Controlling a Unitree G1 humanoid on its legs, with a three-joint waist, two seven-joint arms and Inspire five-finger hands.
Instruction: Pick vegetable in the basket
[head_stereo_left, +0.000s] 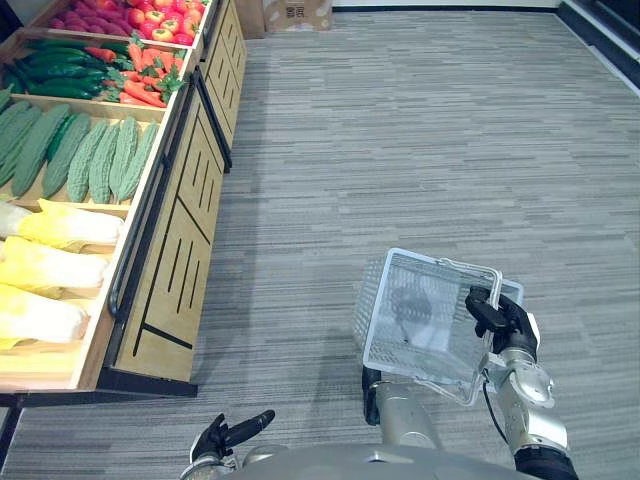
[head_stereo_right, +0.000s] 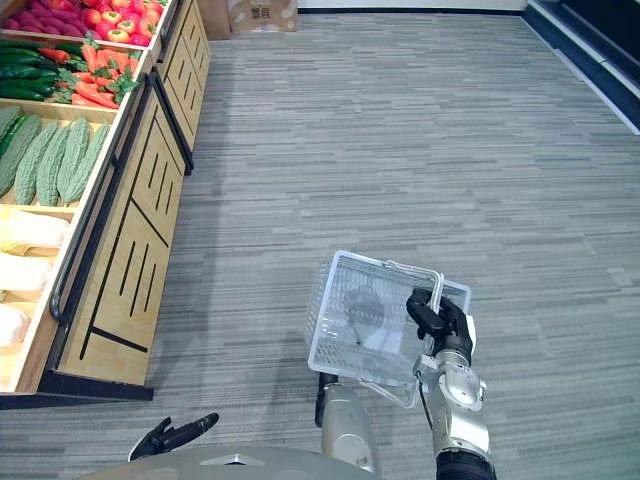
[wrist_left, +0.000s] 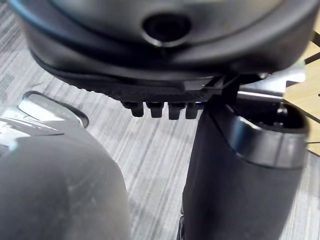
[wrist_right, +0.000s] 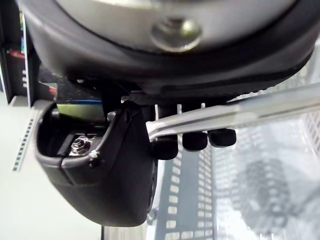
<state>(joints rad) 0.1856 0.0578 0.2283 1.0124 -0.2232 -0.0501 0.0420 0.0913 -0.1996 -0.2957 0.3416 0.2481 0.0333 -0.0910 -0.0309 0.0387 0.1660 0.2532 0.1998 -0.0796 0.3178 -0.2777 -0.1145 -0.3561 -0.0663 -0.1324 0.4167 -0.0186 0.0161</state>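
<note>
Basket (head_stereo_left: 415, 320) handle clamped in right hand (head_stereo_left: 497, 312); left hand (head_stereo_left: 228, 436) partly cropped, fingers (head_stereo_left: 256, 420) loose.

Grey striped carpet floor (head_stereo_left: 420, 150), evenly lit; wooden display stand (head_stereo_left: 185, 250) with black-slotted front panels along the left; cardboard box (head_stereo_left: 297, 14) at the far end; dark strip (head_stereo_left: 600, 28) at far right

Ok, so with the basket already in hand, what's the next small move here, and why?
Probably turn toward the produce stand on the robot's left. The right hand is curled round the handle of the basket, which looks empty, while the left hand hangs open and low, well short of the napa cabbages and bitter gourds.
</note>
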